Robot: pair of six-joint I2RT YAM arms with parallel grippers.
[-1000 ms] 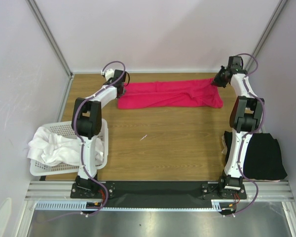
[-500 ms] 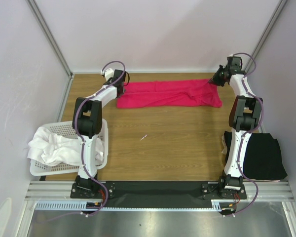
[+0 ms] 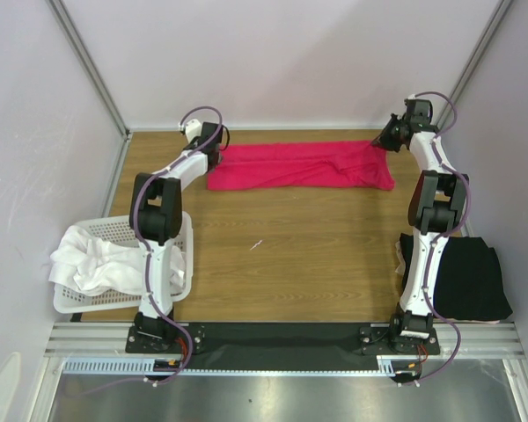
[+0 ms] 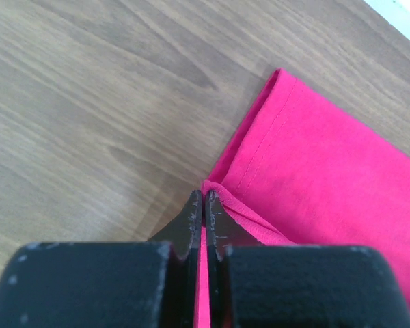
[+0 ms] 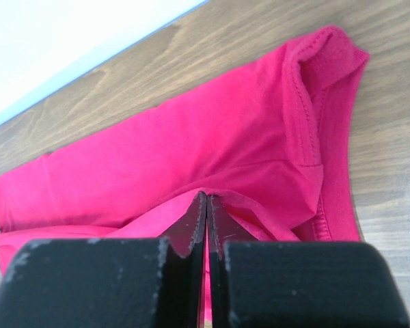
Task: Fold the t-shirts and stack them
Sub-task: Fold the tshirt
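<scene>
A crimson-pink t-shirt point(image 3: 301, 165) lies folded in a long band across the far part of the table. My left gripper point(image 3: 218, 151) is shut on its left end, and pink cloth point(image 4: 314, 171) shows pinched between the black fingers point(image 4: 193, 219). At the opposite end my right gripper point(image 3: 380, 143) is shut on the shirt's right edge, with a fold of pink cloth point(image 5: 191, 150) clamped in its jaws. A black t-shirt point(image 3: 462, 274) lies folded at the near right. White t-shirts point(image 3: 92, 257) fill the basket.
The white perforated basket point(image 3: 187, 246) stands at the near left beside the left arm's base. Bare wooden table point(image 3: 290, 255) lies between the pink shirt and the arm bases. Walls and frame posts close in the back and both sides.
Both grippers have drawn the pink shirt slightly toward the back wall. The grips have not changed.
</scene>
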